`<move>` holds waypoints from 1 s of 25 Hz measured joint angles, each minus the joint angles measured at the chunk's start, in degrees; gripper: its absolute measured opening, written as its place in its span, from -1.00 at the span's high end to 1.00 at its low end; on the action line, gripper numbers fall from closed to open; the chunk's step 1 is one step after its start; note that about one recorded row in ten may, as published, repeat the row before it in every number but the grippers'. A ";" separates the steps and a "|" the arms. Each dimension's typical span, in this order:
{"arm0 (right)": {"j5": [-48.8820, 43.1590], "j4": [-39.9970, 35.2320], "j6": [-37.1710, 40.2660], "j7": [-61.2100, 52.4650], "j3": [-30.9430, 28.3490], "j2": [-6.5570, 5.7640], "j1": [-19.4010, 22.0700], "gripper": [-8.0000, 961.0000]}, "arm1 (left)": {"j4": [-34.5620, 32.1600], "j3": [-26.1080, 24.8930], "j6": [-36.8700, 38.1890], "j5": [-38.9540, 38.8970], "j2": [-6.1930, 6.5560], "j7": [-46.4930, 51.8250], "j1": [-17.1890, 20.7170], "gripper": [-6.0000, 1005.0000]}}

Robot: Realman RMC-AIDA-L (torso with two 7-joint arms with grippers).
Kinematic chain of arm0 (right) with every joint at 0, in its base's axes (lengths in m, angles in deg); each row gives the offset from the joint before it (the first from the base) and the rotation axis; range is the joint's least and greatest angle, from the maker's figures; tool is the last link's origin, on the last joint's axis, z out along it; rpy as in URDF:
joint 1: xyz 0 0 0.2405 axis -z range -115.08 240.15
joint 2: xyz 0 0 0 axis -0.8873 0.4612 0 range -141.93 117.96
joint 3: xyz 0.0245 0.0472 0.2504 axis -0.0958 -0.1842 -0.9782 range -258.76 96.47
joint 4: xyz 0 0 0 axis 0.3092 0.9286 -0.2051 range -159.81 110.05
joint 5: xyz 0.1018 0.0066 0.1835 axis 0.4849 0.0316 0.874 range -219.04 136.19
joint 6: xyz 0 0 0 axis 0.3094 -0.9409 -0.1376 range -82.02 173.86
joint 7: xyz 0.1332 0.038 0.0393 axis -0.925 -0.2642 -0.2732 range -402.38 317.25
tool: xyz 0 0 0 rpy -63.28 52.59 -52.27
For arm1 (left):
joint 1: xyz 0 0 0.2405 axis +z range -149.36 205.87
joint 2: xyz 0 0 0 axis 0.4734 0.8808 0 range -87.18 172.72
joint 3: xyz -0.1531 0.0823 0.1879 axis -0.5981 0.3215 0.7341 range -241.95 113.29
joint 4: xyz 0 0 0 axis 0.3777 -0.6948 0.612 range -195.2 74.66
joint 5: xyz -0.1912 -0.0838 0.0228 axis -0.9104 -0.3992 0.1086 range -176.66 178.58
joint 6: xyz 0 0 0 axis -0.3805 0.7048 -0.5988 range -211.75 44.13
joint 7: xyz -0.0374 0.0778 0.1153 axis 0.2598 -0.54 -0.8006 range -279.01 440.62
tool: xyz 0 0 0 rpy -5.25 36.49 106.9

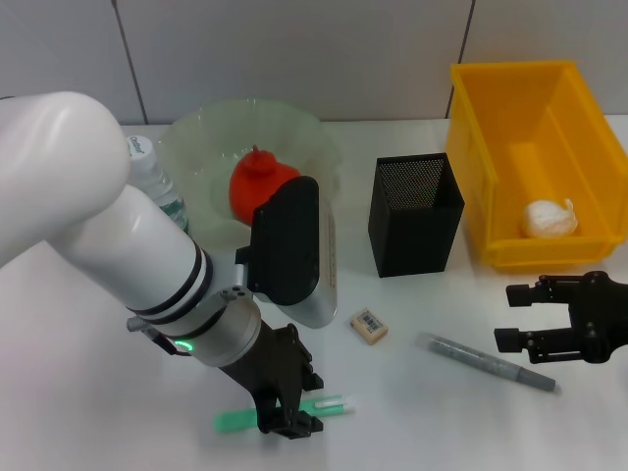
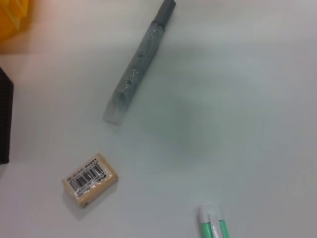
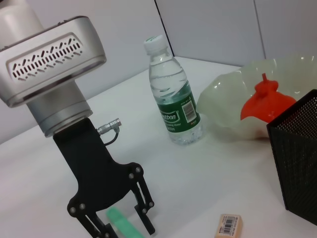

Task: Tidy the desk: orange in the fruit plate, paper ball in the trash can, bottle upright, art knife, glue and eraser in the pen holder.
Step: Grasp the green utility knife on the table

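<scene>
- The left hand (image 1: 285, 417) is hovering with fingers spread around the green art knife (image 1: 235, 420), which is lying on the desk (image 1: 88, 412) near the eraser (image 1: 369, 326).
- The right hand (image 1: 512, 316), fingers apart, is idling near the glue.

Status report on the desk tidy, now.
Left gripper open, straddling green art knife. Right gripper open, idle near the glue. Orange in fruit plate, bottle upright. Eraser loose; nothing blocking.
</scene>
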 joint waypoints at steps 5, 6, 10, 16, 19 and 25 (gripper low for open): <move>0.00 0.00 0.01 -0.01 0.00 0.00 0.13 -0.64 | 0.00 0.10 -0.54 -0.05 0.00 0.08 0.19 0.11; 0.00 0.00 0.04 -0.01 0.00 0.00 0.13 -0.64 | 0.00 0.23 -0.77 -0.07 0.00 0.32 0.22 0.11; 0.00 -0.01 0.15 -0.01 0.00 0.00 0.18 -0.64 | 0.00 0.89 -1.53 -0.06 0.00 0.64 0.44 0.11; 0.00 -0.01 0.12 -0.01 0.00 0.00 0.20 -0.64 | 0.00 1.08 -1.86 -0.04 0.00 0.71 0.51 0.12; 0.00 -0.01 0.06 -0.01 0.00 0.00 0.15 -0.64 | -0.01 1.33 -2.36 0.09 0.00 1.18 0.51 0.12; 0.00 0.00 0.02 -0.01 0.00 0.00 0.12 -0.64 | 0.00 1.59 -2.48 0.21 0.00 1.25 0.49 0.21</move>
